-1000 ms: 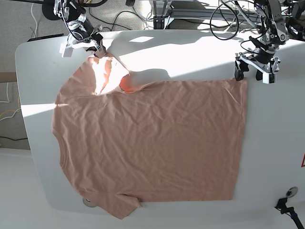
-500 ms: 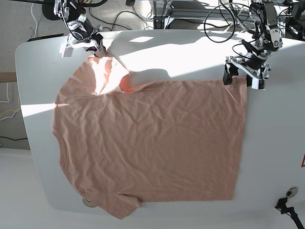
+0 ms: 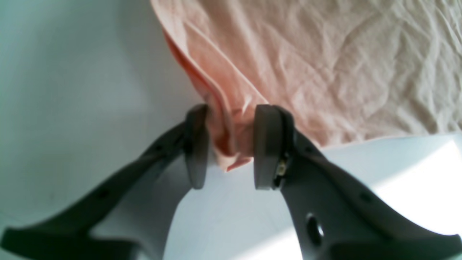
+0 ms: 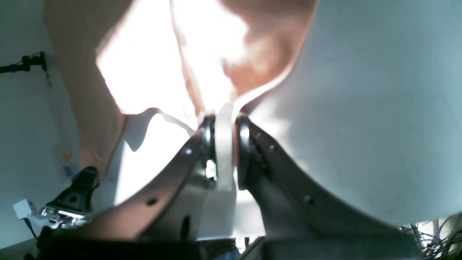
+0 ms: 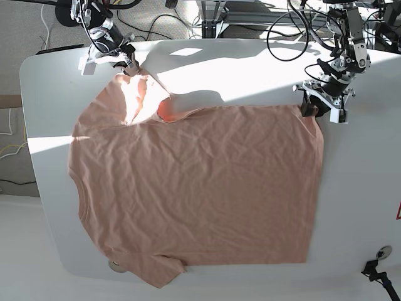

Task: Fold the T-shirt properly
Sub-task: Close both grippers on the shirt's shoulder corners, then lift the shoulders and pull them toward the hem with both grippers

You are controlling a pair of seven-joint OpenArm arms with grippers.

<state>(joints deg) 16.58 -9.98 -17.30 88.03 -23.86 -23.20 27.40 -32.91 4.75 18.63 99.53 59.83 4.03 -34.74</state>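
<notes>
- The left gripper [image 3: 226,159] sits at the hem corner of the T-shirt [image 5: 194,188]; a bunched fold of salmon cloth fills most of the gap between its two dark pads, touching the left pad and lying just against the right one; the jaws stand narrow around that fold, though whether they press it firmly I cannot tell
- In the base view this gripper [image 5: 321,108] is at the far right corner of the shirt, where the cloth edge puckers slightly toward it
- The right gripper [image 4: 223,133] is closed to a thin slit; a strip of cloth, washed out by sunlight, runs up from between its pads into the sleeve, so it is clamped on the shirt
- In the base view that gripper [image 5: 128,64] is at the tip of the far left sleeve, which is lifted and brightly lit
- The T-shirt lies spread and wrinkled across the white table [image 5: 250,69], collar toward the left edge, hem toward the right; the near sleeve hangs slightly over the table's front edge
- Dark cables [image 5: 288,28] lie on the floor beyond the table's far side
</notes>
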